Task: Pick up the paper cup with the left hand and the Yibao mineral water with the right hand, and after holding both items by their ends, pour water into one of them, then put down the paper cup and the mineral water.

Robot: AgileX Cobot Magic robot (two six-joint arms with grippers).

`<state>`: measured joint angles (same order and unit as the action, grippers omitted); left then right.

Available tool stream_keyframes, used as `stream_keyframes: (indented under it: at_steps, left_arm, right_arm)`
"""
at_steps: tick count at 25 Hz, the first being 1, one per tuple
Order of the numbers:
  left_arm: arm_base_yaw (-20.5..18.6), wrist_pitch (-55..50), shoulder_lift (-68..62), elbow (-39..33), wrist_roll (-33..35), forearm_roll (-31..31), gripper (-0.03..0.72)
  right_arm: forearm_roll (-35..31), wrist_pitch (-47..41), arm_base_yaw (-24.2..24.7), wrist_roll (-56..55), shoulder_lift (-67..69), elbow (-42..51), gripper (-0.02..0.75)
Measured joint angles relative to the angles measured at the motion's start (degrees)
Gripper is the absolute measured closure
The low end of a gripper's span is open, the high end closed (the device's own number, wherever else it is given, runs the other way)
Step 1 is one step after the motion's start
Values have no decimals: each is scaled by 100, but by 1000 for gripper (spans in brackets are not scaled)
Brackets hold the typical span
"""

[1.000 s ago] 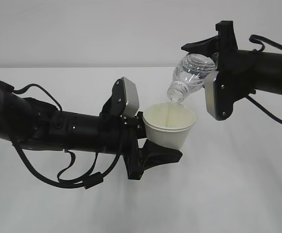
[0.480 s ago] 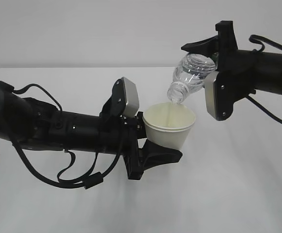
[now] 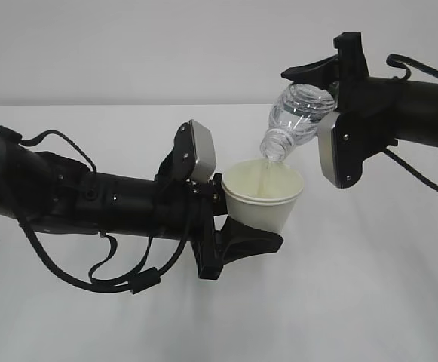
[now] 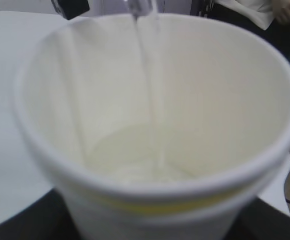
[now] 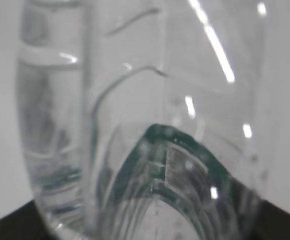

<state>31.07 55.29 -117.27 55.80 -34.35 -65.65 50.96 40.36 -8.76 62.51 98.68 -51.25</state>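
The white paper cup [image 3: 264, 200] is held upright off the table, with my left gripper [image 3: 241, 217] shut on its lower wall from the left. Just above its rim the Yibao mineral water [image 3: 300, 111] tilts neck-down, my right gripper [image 3: 323, 113] shut on its base end. A thin stream of water [image 4: 148, 75] falls from the neck [image 3: 277, 145] into the cup [image 4: 154, 125], and a shallow pool lies at its bottom. The clear bottle with its green label [image 5: 157, 137] fills the right wrist view, partly hiding the fingers there.
The white table [image 3: 369, 294] lies under both arms, with a plain pale wall behind it. Black cables hang below the left arm [image 3: 90, 204]. A person's hand [image 4: 287, 10] shows beyond the table in the left wrist view.
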Motion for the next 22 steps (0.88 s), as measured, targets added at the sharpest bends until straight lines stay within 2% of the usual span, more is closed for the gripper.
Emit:
stream_keyframes:
  at_steps: [22]
  left_arm:
    - [0,104,0,0,0,-25,257]
  right_arm:
    - [-44,11,0,87,0,0,276]
